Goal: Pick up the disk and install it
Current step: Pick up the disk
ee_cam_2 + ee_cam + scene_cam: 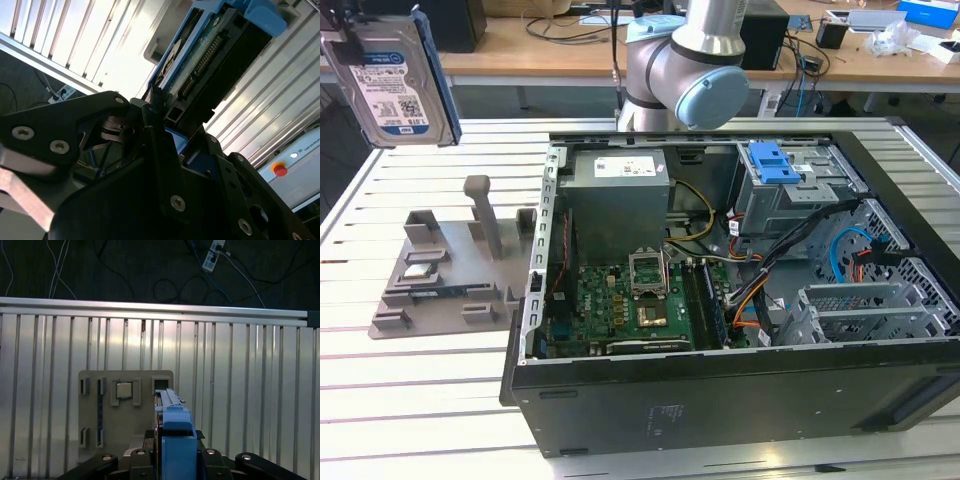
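The disk (395, 85), a silver hard drive with a white-and-blue label in a blue carrier, hangs high in the air at the exterior view's upper left, above the slatted table. My gripper (368, 30) is shut on its upper end. In the second wrist view the black fingers (155, 125) clamp the disk (210, 55), whose green circuit board and connector face the camera. In the first wrist view the disk (175, 432) stands edge-on between the sides of the gripper (175, 460), over the grey fixture plate (95, 405).
An open computer case (720, 400) lies on the table, with a motherboard, a grey power supply box (618, 190) and a drive bay with a blue latch (770, 160). The grey fixture plate (450, 275) holds a chip (418, 270). The arm's base (685, 70) stands behind the case.
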Motion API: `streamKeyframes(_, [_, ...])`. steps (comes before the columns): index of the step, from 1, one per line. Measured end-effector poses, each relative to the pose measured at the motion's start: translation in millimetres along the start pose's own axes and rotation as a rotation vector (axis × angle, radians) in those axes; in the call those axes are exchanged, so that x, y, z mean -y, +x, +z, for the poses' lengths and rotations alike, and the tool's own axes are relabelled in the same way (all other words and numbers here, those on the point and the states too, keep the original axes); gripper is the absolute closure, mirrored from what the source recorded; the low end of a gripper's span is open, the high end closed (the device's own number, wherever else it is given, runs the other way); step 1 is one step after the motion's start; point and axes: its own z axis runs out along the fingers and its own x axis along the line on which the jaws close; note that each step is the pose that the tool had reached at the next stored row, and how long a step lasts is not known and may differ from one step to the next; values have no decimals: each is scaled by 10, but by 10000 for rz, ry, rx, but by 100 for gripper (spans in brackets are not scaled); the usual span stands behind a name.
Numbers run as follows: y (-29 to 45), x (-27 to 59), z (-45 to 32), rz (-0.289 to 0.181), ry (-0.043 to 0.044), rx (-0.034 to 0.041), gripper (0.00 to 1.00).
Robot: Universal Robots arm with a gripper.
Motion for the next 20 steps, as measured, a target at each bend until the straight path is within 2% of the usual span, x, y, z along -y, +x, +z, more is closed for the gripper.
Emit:
streamKeyframes(6, [-3, -7, -164, 0, 0, 0, 63])
streamKeyframes(7, [-4, -9, -218, 0, 0, 0, 63])
streamKeyframes(9, [-5, -10, -270, -1, 0, 0, 63])
streamKeyframes(13, [-8, -17, -437, 0, -1, 0, 63])
streamKeyframes(16, [-9, -19, -496, 0, 0, 0, 63])
streamKeyframes(20, [-9, -20, -503, -1, 0, 18, 63])
